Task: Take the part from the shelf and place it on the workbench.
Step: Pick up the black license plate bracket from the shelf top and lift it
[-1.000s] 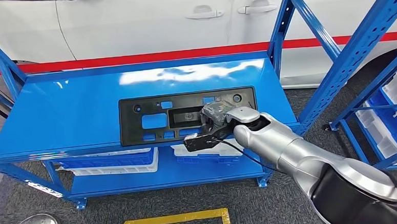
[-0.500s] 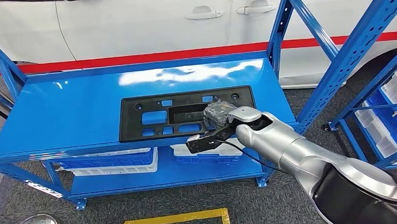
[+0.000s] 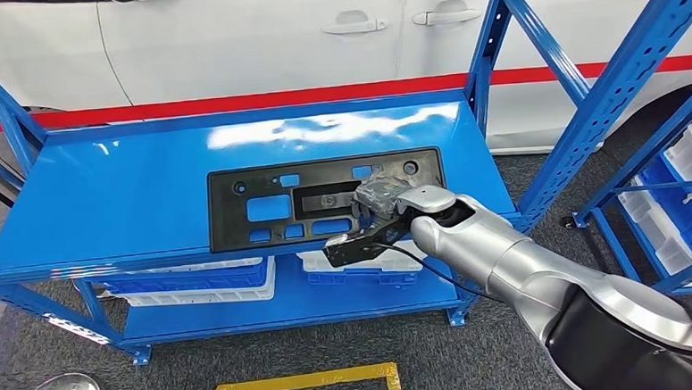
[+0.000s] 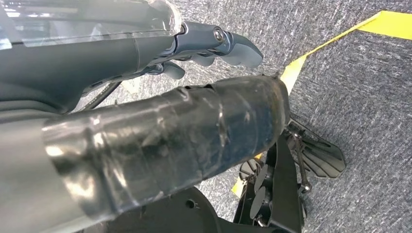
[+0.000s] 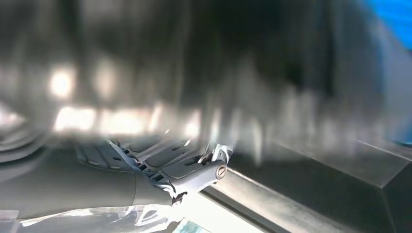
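A long black plastic part [image 3: 234, 216] with several cut-outs is tilted up near the front edge of the blue shelf [image 3: 119, 189]. My right hand [image 3: 380, 198] sits on the part's right portion and grips it at the front edge. Close up in the right wrist view, the dark fingers [image 5: 165, 167] curl against the part's black surface [image 5: 316, 194]; the rest of that picture is blurred. My left hand [image 4: 184, 111] hangs over the grey carpet, its fingers apart and holding nothing.
A white car [image 3: 227, 31] with a red stripe stands right behind the shelf. Blue uprights [image 3: 614, 83] rise at the shelf's right end. White and blue bins [image 3: 195, 279] sit on the lower level. Another rack with bins [image 3: 682, 195] stands at the right. Yellow tape [image 3: 307, 380] marks the carpet.
The black part has shifted slightly on the shelf under my right hand, and its far edge now sits a little further back. The right arm has barely moved.
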`<move>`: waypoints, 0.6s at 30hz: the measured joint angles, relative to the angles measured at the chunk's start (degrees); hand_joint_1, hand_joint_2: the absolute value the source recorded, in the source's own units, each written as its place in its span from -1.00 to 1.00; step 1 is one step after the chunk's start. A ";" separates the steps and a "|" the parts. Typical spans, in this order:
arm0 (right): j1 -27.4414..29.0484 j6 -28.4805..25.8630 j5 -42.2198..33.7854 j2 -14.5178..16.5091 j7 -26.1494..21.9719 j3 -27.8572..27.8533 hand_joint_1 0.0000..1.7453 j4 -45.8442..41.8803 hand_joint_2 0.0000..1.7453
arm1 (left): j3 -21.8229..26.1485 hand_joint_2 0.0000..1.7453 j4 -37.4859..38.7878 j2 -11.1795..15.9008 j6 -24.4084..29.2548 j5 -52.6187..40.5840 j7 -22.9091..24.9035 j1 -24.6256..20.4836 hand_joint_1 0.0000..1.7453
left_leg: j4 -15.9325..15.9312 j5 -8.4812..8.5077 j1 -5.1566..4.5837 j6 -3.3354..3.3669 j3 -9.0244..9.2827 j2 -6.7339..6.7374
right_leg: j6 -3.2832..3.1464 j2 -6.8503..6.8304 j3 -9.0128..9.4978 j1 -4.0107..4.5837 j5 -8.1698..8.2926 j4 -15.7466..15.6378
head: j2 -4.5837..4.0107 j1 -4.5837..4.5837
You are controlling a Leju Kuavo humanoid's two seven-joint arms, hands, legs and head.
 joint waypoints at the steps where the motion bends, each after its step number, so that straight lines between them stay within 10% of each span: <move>1: -0.06 0.11 -0.07 0.00 0.11 -0.07 -1.00 -0.12 -1.00 | 0.00 -1.00 0.00 0.00 -0.02 -0.03 0.01 0.00 -1.00 | 0.00 0.00 0.00 0.00 0.00 0.00 | 0.00 0.00 0.00 0.00 0.00 0.00 | 0.00 0.00; 18: -9.66 3.64 -1.11 -0.03 5.05 -1.68 -1.00 -4.91 -1.00 | 0.04 -1.00 0.00 0.00 0.19 -0.51 -0.26 0.00 -1.00 | 0.00 0.00 0.00 0.00 -0.03 0.00 | 0.00 0.00 -0.04 0.00 0.00 0.00 | -0.01 -0.01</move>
